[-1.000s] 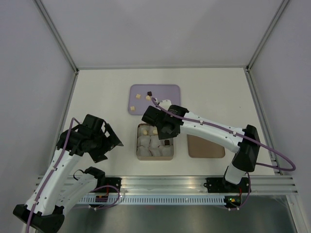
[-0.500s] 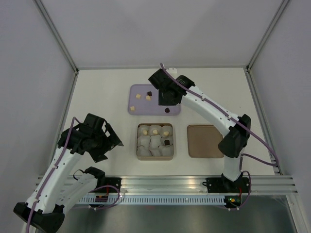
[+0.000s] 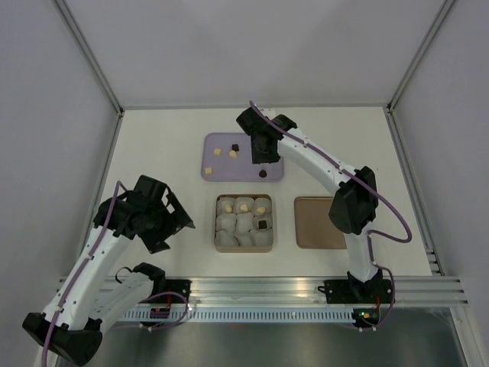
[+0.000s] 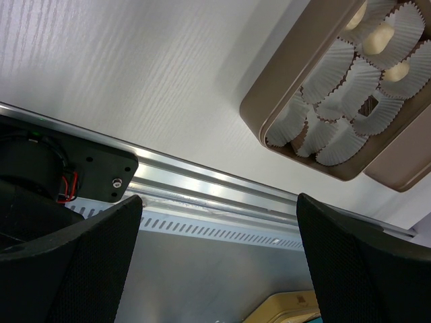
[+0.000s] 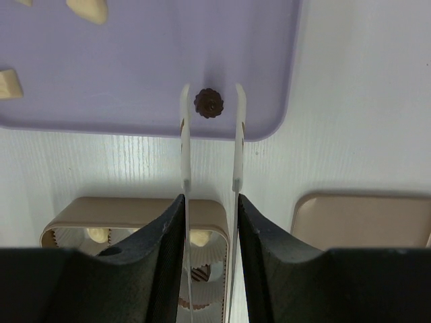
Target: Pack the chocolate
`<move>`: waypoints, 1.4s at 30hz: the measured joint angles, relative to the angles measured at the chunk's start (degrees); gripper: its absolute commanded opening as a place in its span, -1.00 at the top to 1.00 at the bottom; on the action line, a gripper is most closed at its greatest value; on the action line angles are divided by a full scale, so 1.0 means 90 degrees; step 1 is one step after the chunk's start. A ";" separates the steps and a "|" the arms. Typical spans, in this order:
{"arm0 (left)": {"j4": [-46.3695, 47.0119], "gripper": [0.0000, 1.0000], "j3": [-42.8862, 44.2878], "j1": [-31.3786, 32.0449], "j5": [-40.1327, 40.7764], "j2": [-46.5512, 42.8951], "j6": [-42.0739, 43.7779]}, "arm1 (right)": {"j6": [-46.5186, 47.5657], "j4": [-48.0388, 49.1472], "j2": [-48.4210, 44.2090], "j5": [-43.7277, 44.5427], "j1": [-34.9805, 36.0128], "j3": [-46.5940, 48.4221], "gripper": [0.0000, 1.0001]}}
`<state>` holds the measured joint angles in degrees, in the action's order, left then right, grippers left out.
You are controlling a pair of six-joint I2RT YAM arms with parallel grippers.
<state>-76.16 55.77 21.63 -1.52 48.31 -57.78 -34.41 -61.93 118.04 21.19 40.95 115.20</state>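
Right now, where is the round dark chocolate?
The chocolate lies on the purple tray, at its near right corner, between the right gripper's open jaws in the right wrist view.

Ridged dark chocolate (image 5: 209,103) on lilac tray (image 5: 135,67), tan pieces (image 3: 232,154) near, boxed pieces (image 3: 244,206) seemingly in cups (image 3: 228,224)

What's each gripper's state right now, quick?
Left gripper: open wide, holding nothing.
Right gripper: open narrowly, fingers still well above a dark chocolate on the purple tray, not gripping it yet.
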 measured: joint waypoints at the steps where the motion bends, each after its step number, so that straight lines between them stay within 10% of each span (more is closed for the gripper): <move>1: 0.0002 -0.99 0.0000 0.0000 0.0000 0.0010 0.0000 | 0.0027 0.0046 0.0000 -0.0022 -0.0010 0.0000 0.18; 42: 0.0002 -0.99 0.0000 0.0000 0.0000 -0.0005 0.0000 | -0.0024 0.0542 0.0104 -0.0347 -0.0022 -0.0799 0.28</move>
<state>-76.14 55.77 21.63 -1.52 48.27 -57.78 -34.63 -57.06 118.98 18.06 40.75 108.01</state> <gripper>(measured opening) 0.993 0.380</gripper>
